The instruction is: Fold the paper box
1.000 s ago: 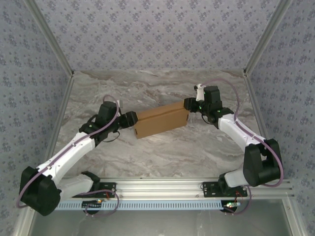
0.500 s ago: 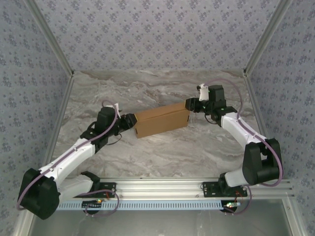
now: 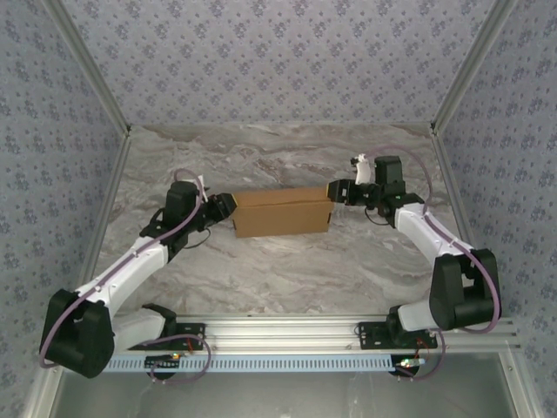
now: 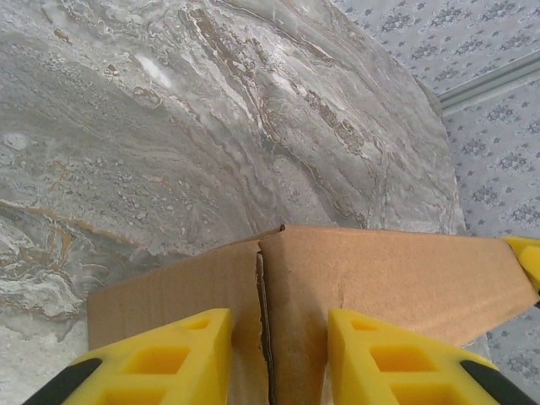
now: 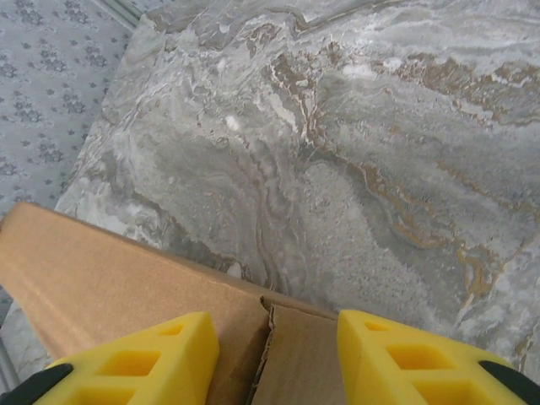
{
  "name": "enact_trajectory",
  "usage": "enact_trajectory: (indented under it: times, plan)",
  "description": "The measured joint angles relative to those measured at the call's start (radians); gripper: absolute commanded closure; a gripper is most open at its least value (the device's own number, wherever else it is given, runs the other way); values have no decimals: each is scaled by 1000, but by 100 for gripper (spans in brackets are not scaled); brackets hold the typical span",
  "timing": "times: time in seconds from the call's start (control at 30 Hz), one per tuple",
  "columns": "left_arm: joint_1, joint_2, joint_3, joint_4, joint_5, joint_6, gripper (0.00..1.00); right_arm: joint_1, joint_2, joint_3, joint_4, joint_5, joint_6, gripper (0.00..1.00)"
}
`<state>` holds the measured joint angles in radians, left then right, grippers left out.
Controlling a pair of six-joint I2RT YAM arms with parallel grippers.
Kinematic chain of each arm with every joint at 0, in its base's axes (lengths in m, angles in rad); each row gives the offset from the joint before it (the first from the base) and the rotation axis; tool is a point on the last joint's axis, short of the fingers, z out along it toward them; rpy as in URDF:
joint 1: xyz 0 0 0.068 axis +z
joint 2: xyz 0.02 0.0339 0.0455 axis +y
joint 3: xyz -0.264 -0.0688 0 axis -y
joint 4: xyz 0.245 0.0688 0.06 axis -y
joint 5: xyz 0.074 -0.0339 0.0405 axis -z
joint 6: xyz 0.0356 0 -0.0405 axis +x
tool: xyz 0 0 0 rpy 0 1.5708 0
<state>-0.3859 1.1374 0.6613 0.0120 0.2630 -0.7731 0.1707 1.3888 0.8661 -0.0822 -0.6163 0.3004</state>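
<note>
The paper box (image 3: 283,212) lies about the middle of the table (image 3: 287,274), its long sides running roughly parallel to the near edge. It already reads as a closed, shallow rectangular carton and not a flat sheet: the top is shut, with one crease or seam line running along its length. I would judge the folding to be in its late part.

At each short end the wrist views show a vertical seam where two panels meet. The one at the left end has a slightly ragged, gaping edge, and the one at the right end shows a small notch at the top. What is left seems to be squaring and pressing those ends home. Whether any tab is tucked inside cannot be told.

The left gripper (image 3: 226,207) sits at the box's left end and the right gripper (image 3: 335,190) at its right end, so the carton is bracketed between them. In the left wrist view the yellow fingers (image 4: 160,354) stand spread apart with the end seam between them. The right arm's fingers (image 5: 126,359) are spread the same way over the other end. Neither pair clamps the cardboard. Whether the fingertips actually press on it is not clear.

The cardboard is plain brown with no print, label or tape. No readable writing shows on the arms, the grey marbled tabletop or the flower-patterned walls (image 3: 278,61).
</note>
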Motion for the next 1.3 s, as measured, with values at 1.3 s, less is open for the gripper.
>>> enact_trajectory:
  times: [1.3]
  plan:
    - [35,24,47,-83,68,51,63,7,-82,-102,74,-3,58,62]
